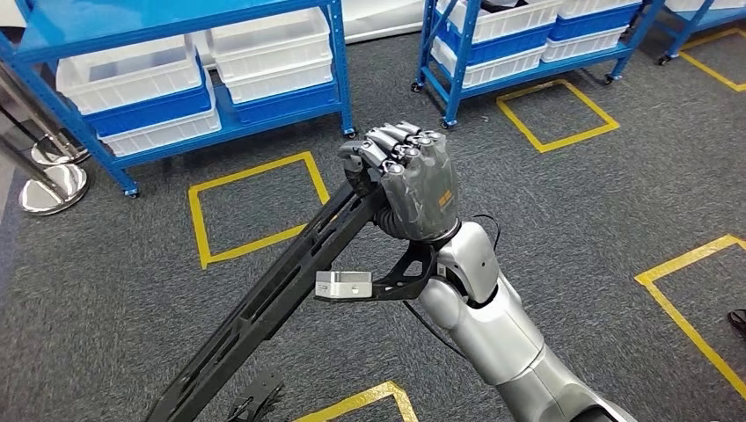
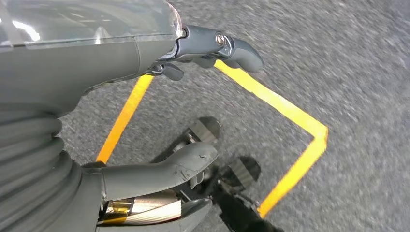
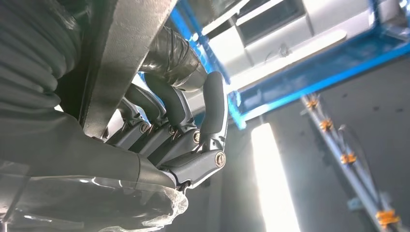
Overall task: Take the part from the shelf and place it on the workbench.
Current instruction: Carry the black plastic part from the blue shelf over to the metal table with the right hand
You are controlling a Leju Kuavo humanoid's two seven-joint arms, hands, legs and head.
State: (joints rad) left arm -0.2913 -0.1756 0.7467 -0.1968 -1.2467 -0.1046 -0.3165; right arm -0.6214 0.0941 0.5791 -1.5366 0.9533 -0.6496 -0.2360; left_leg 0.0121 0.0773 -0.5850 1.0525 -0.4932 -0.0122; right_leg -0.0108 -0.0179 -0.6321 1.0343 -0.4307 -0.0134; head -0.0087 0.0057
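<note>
Above the carpeted floor point(image 1: 563, 229), the right robot hand point(image 1: 413, 180) grasps the long black slotted part point(image 1: 264, 308), already off the blue shelf point(image 1: 176, 79). Left robot hand point(image 2: 145, 63) hangs released. Carrying step: next, reach the surface and set it down.

The right arm point(image 1: 493, 308) is rounded silver with a thin black cable. Its right hand point(image 1: 413, 180) is dark grey. The left hand point(image 2: 96, 96) has a ribbed grey cover.
</note>
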